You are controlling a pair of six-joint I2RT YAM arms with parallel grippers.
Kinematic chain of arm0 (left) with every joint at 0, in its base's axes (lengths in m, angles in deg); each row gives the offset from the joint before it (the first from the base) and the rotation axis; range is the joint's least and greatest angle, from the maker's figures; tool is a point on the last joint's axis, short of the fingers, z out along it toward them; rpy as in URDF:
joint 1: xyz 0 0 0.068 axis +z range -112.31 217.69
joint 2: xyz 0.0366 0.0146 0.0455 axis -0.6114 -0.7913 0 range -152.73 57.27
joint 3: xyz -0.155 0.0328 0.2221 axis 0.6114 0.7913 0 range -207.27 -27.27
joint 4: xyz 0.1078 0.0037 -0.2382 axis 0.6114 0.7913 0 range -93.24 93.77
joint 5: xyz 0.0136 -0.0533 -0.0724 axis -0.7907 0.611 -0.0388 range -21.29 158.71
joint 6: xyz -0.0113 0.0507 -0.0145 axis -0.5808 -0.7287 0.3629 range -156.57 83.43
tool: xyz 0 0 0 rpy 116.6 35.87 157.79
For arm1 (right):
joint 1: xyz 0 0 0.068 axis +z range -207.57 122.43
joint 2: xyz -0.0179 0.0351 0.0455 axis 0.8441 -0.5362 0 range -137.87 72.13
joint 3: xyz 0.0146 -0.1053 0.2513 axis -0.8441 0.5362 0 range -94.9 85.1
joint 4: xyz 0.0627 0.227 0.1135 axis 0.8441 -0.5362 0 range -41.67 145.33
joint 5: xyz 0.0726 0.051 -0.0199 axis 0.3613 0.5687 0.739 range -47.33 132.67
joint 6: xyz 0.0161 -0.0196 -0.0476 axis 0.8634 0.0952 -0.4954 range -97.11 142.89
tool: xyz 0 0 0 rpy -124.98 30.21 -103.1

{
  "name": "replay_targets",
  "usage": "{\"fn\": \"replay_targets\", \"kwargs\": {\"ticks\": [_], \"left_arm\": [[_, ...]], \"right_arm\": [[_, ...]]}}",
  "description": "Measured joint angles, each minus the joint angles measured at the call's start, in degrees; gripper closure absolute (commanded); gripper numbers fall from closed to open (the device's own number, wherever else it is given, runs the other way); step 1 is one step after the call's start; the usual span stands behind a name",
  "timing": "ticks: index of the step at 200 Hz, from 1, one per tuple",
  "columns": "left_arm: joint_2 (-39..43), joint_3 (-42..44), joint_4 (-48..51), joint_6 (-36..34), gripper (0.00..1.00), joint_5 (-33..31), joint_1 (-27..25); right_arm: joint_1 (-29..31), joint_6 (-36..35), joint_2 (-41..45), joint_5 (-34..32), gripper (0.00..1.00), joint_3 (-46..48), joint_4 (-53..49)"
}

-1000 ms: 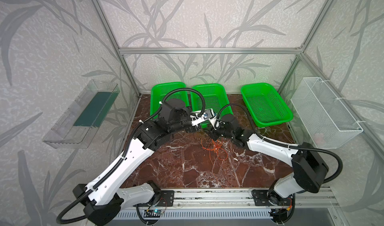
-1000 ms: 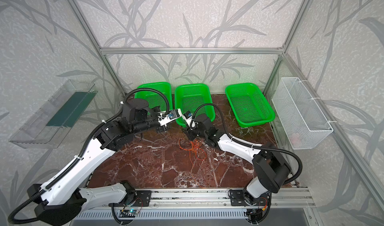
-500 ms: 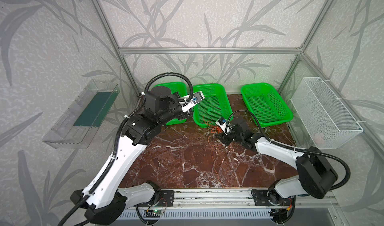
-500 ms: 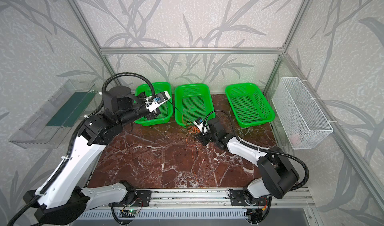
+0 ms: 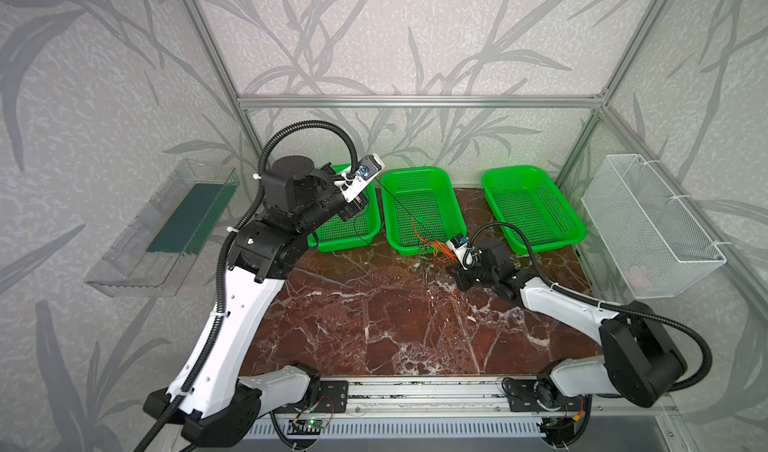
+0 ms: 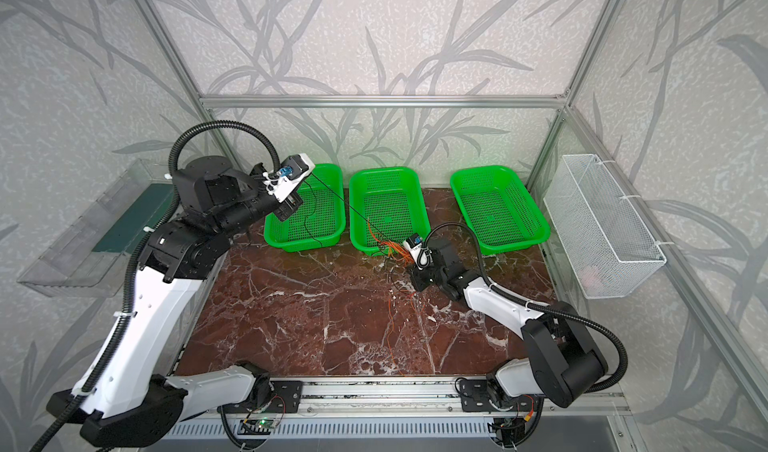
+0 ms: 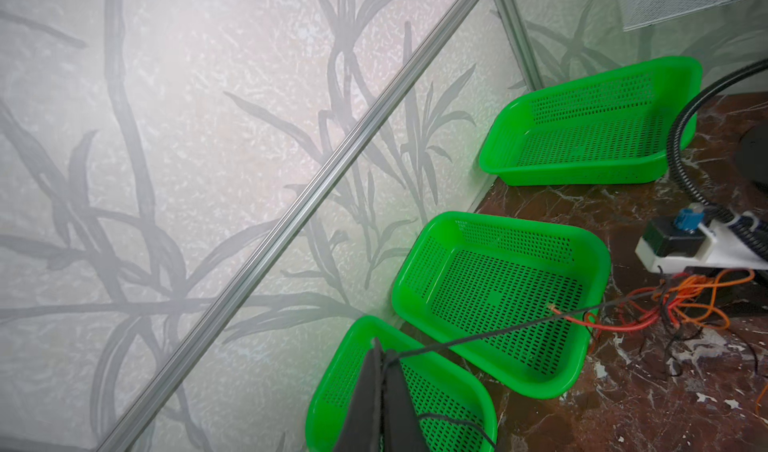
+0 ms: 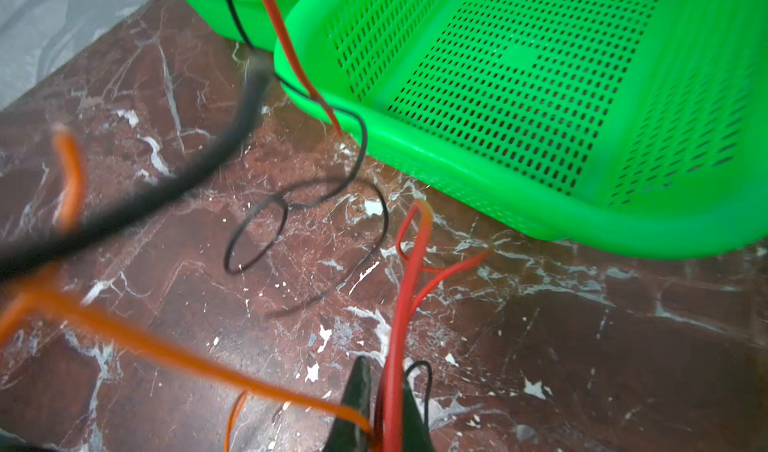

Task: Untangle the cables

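Note:
The cables form a tangle of thin orange, red and black wires on the marble, at the front edge of the middle green basket. My left gripper is raised over the left green basket. It is shut on a black cable, which runs taut from its tips across the middle basket down to the tangle. My right gripper sits low on the table beside the tangle. It is shut on a red cable, with an orange cable crossing at its tips.
A third green basket stands at the back right. On the right wall hangs a white wire basket, and on the left wall a clear tray. One orange strand trails toward the front of the marble table.
My left arm rose and swung back left with the black cable, pulling it taut. The tangle slid toward the middle basket. My right gripper moved right and closed on the red cable.

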Motion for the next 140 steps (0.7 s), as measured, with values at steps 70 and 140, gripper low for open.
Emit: {"fn": "replay_targets", "kwargs": {"ticks": [70,140], "left_arm": [[3.2,12.3,-2.7,7.5,1.00,4.6,11.9],[6.6,24.3,-7.4,14.6,1.00,17.2,16.5]], "right_arm": [[-9.1,4.1,10.6,0.5,1.00,2.2,-2.6],[-21.7,-6.1,21.5,8.2,1.00,2.7,-10.6]]}}
